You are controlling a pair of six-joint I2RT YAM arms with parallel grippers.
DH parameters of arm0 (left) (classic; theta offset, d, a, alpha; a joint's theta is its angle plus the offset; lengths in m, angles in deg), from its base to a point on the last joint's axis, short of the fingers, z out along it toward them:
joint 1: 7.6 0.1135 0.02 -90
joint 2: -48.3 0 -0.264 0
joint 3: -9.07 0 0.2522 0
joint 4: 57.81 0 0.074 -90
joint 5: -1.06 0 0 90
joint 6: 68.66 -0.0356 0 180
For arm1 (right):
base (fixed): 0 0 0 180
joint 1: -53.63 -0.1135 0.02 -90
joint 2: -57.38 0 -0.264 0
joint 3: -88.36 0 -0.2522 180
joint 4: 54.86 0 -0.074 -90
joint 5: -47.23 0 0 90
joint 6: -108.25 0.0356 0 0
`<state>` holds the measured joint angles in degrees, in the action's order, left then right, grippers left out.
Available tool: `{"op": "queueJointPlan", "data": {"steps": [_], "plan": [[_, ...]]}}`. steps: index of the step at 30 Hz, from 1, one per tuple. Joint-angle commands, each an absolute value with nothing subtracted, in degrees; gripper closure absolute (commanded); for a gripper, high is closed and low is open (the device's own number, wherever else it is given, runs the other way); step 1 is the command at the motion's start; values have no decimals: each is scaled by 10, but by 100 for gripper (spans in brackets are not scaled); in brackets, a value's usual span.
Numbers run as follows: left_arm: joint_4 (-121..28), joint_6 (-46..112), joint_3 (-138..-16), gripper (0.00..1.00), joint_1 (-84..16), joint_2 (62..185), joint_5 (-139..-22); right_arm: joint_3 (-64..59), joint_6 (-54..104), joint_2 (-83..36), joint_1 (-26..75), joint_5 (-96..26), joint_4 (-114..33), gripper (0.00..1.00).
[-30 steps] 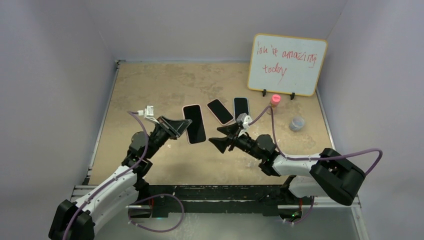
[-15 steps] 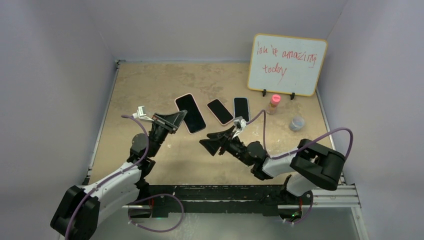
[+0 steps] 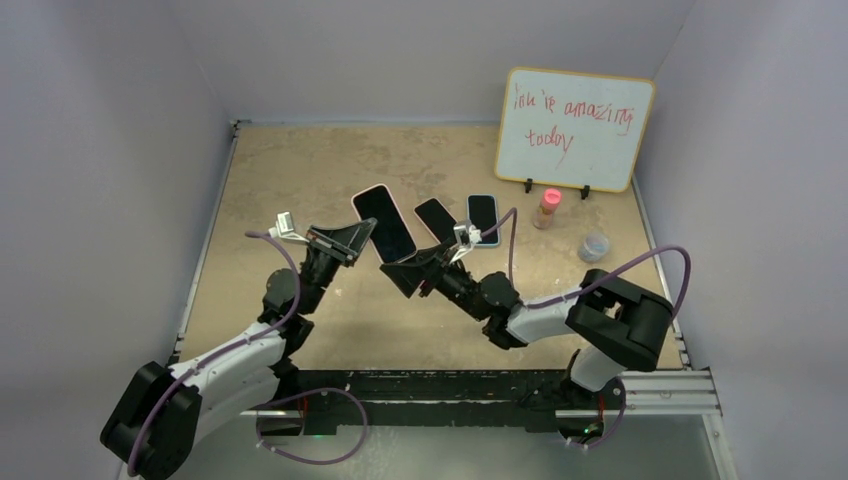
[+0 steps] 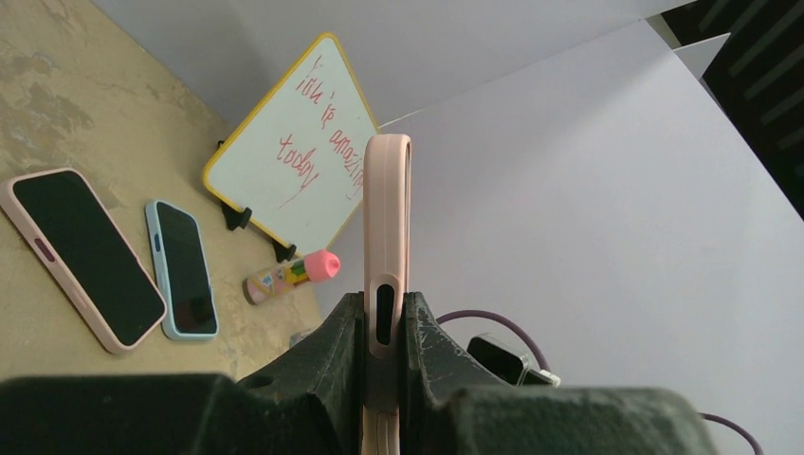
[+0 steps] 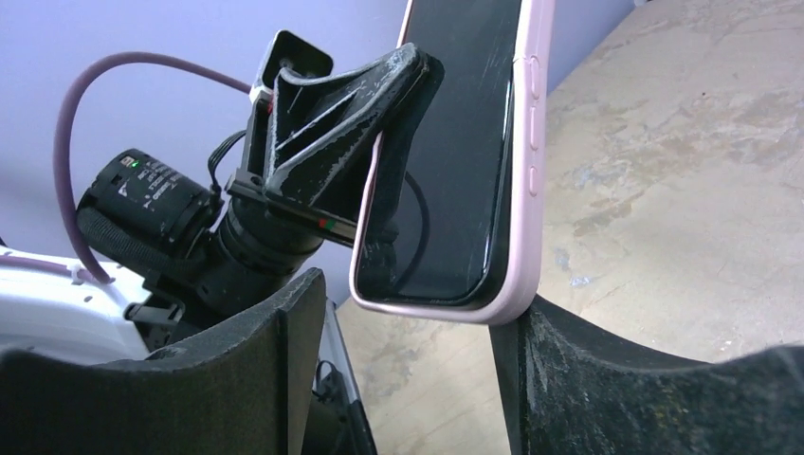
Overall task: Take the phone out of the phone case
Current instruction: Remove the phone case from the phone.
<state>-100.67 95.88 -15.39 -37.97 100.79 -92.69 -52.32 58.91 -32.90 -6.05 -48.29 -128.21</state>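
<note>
A phone with a black screen in a pale pink case (image 3: 383,223) is held above the table. My left gripper (image 3: 350,243) is shut on its left long edge. In the left wrist view the case (image 4: 387,237) stands edge-on between my fingers. My right gripper (image 3: 403,272) is open at the phone's near end. In the right wrist view the phone's lower end (image 5: 455,190) hangs between my two spread fingers, with the right finger (image 5: 607,379) touching the case's corner and the left finger (image 5: 228,379) apart from it.
Two more phones lie on the table behind: one in a pink case (image 3: 439,221) and one in a light blue case (image 3: 483,219). A whiteboard (image 3: 574,128), a small pink-capped bottle (image 3: 548,207) and a small grey jar (image 3: 594,246) stand at the back right.
My right gripper has moved left and up until its open fingers are around the phone's near end. My left gripper has tilted and raised the phone slightly, still holding it.
</note>
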Motion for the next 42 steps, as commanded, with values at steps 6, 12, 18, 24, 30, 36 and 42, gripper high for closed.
{"op": "queueJointPlan", "data": {"steps": [6,12,18,24,30,36,42], "plan": [[-1101,983,-173,100,-413,1010,-960,-492,566,-350,-65,-501,-1433,48],[-1079,983,-182,100,-423,1011,-948,-507,505,-349,-65,-512,-1426,69],[-975,1006,-193,100,-423,985,-923,-531,402,-355,-64,-486,-1445,85],[-853,1007,-216,100,-423,955,-897,-547,294,-348,-65,-444,-1439,94],[-802,1000,-233,100,-420,954,-857,-556,197,-328,-64,-410,-1377,100],[-798,975,-237,100,-417,953,-834,-557,171,-293,-63,-407,-1317,100],[-834,912,-246,100,-411,949,-813,-587,249,-285,-63,-408,-1352,78]]}}
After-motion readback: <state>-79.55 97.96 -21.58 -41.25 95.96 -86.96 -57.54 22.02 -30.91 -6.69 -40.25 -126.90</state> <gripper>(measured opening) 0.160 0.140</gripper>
